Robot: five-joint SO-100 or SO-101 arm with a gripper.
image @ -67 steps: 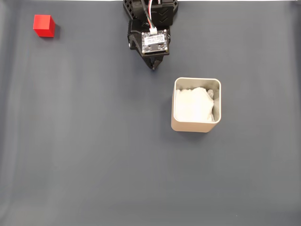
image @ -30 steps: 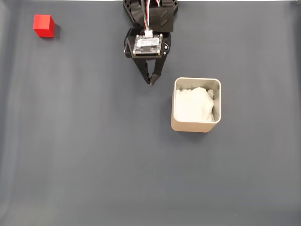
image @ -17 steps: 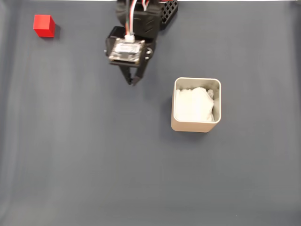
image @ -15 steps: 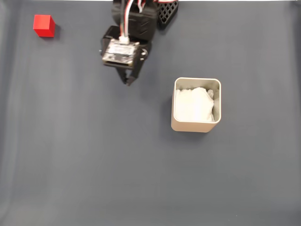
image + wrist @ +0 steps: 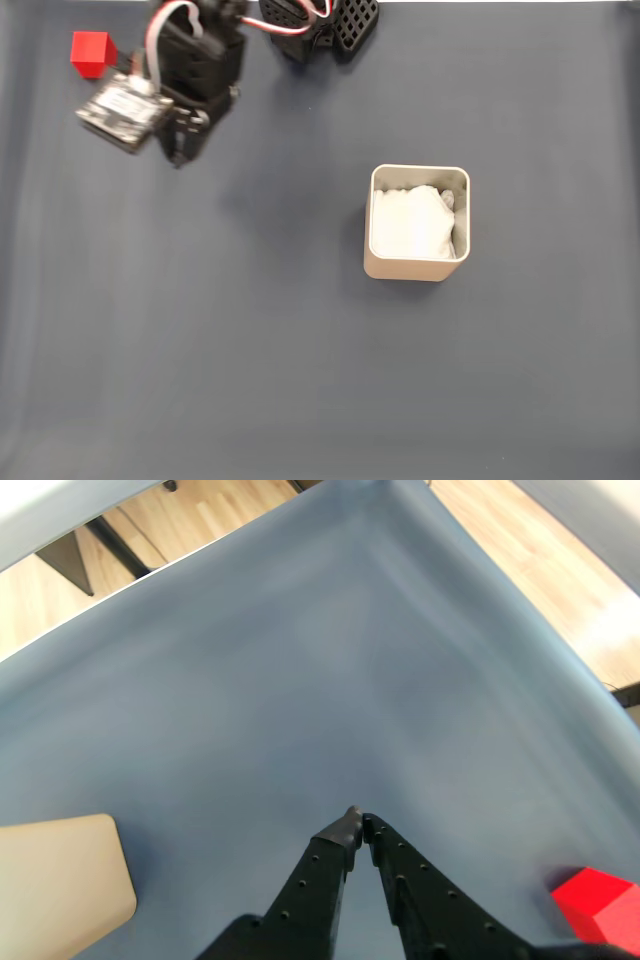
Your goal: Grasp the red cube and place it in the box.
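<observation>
While the red cube is seen resting on the dark grey mat in the top left corner of the fixed view, nothing is held by the gripper, whose two black fingers are pressed together with the tips meeting, as the wrist view makes plain. In that wrist view the red cube is caught at the lower right edge, off to the side of the fingers and not between them. The gripper is placed near the cube but apart from it in the fixed view, with the arm's body and a small circuit board lying between.

The box is found well apart from the cube, right of centre in the fixed view, upright, with white padding filling its inside; a beige corner of the box is shown at the lower left of the wrist view.

The cube is judged to be light, rigid and matte, so little slipping is expected and no crushing is feared. It is best taken across two opposite flat faces, with the fingers first spread wider than the cube and squared to its sides. A pinch on the corners or edges is judged likely to twist it out
</observation>
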